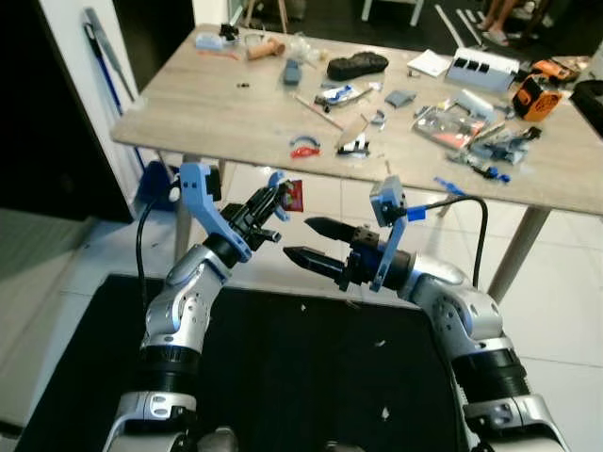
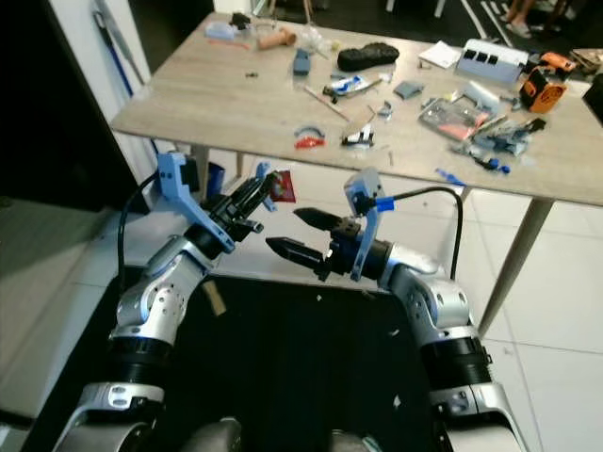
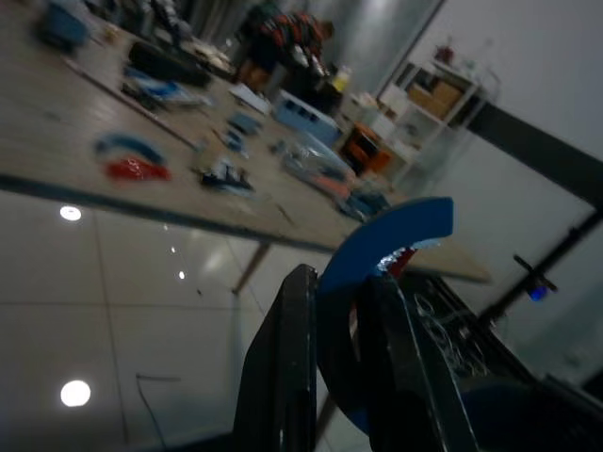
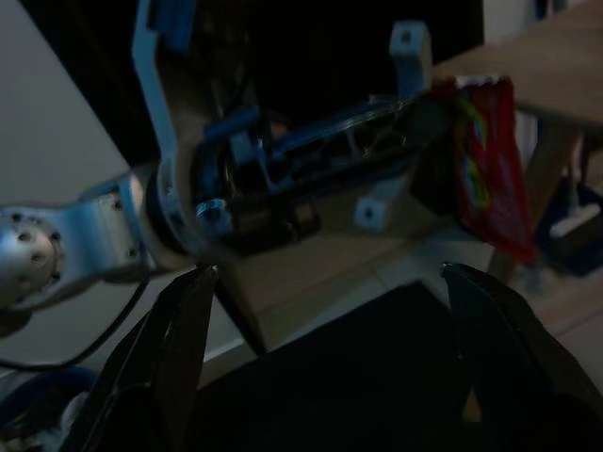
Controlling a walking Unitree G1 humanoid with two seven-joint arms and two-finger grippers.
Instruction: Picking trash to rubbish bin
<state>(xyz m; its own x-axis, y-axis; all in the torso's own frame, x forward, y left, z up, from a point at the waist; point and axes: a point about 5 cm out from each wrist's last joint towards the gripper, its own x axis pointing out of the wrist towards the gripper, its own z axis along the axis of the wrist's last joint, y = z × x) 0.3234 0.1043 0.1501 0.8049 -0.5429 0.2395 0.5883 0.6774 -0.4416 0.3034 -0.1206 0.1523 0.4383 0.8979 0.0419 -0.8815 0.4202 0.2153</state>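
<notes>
A cluttered wooden worktop (image 1: 217,104) fills the upper frame. At mid-frame, the left pincer (image 1: 271,202) pinches a red wrapper (image 1: 293,195), light, limp, slippery; the right pincer (image 1: 306,240) gapes empty.

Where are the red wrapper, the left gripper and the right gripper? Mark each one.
red wrapper (image 4: 490,160): right wrist view, middle of the hanging packet.
left gripper (image 1: 273,201): left eye view, between the fingertips shut on the wrapper.
right gripper (image 1: 301,240): left eye view, in the gap between its open fingertips.
</notes>
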